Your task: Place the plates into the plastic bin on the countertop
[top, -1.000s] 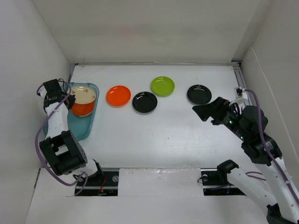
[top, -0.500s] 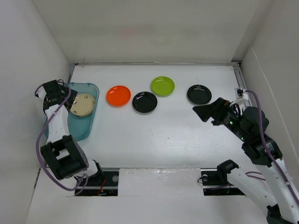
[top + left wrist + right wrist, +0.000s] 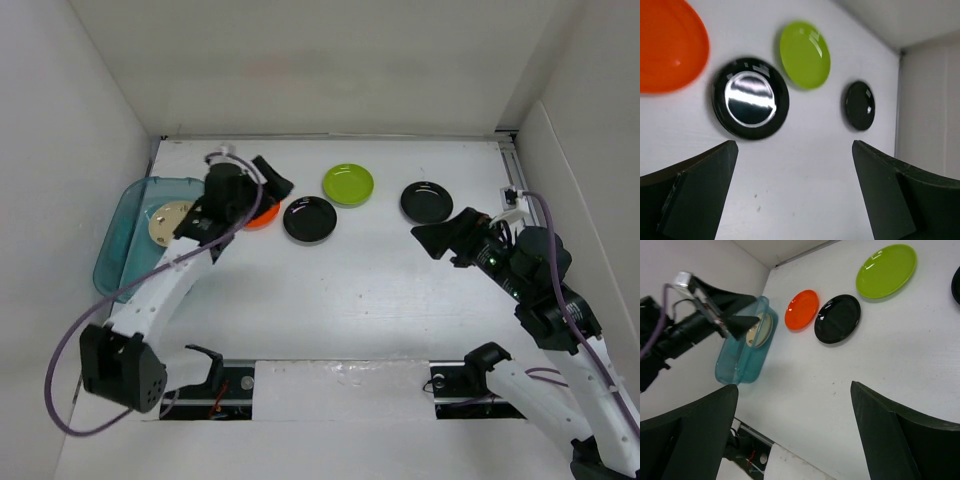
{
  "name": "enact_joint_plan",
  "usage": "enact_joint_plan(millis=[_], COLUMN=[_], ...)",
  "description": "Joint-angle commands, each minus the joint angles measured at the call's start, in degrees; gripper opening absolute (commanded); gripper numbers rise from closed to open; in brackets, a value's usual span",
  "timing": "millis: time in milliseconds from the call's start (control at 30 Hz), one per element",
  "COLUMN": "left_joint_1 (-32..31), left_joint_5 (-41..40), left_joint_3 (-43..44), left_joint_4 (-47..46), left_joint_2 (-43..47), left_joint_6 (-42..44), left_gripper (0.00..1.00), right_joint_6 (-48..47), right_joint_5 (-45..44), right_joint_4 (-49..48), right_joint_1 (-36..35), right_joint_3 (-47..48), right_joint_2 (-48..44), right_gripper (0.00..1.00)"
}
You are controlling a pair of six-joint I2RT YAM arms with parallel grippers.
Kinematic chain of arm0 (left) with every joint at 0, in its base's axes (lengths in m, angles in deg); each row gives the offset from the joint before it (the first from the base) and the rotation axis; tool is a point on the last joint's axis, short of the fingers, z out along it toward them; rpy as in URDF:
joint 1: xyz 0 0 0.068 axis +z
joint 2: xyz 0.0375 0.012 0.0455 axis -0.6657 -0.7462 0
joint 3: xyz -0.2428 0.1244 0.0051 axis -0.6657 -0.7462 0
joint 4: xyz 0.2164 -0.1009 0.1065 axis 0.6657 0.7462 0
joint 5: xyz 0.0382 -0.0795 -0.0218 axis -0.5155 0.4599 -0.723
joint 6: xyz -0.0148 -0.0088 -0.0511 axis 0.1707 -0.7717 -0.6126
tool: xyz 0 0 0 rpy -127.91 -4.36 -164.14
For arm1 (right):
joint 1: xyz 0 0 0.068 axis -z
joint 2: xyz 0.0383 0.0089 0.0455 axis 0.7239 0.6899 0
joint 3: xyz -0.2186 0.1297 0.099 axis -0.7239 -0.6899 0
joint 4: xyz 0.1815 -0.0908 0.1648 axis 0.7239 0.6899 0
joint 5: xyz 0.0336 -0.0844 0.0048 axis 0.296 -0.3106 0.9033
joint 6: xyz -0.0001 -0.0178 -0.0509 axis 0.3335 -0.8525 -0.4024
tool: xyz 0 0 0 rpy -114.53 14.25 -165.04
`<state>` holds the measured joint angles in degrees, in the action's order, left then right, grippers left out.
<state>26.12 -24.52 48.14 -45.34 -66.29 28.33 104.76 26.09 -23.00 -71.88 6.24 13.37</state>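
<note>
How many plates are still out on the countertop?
4: round orange plate leftmost, glossy black plate beside it, lime green plate behind that, second glossy black plate farthest right. None appears hidden.

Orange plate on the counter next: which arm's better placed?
Left. The left gripper, open and empty, hangs over the orange plate, next to the plastic bin. The right gripper, also open, sits far off by the right-hand black plate.

Both arms outstretched, left fingers and right fingers wide apart.
</note>
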Motion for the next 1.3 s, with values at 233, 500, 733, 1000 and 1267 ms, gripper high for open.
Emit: enact_joint_plan(millis=[233, 500, 733, 1000, 1267], left_joint_1=[-6.97, -6.97, -6.36, -6.36, -5.83], left_joint_5=[-1.95, -5.2, -5.2, -6.35, -6.35], left_joint_3=[-10.9, -6.95, -4.57, -3.25, -2.64], left_joint_4=[-14.07, -13.54, -14.77, -12.76, -10.04], left_joint_2=[-15.82, -24.26, -32.53, -35.61, -37.55], left_joint_6=[-8.59, -9.81, -11.66, -14.13, -14.65], left_gripper=[0.99, 0.97, 0.79, 0.33, 0.0], right_joint_6=[1.43, 1.43, 2.48, 2.48, 2.48], right_joint_5=[0.79, 1.32, 1.32, 1.32, 1.93], right_joint_4=[-4.66, -5.19, -6.86, -7.39, -7.39], right_joint_1=[0.36, 0.36, 0.36, 0.36, 0.36], right_joint_3=[-2.05, -3.28, -4.51, -6.08, -6.62], right_joint_2=[0.37, 0.9, 1.43, 2.48, 2.48], right_gripper=[1.0, 1.0, 1.0, 1.0, 1.0])
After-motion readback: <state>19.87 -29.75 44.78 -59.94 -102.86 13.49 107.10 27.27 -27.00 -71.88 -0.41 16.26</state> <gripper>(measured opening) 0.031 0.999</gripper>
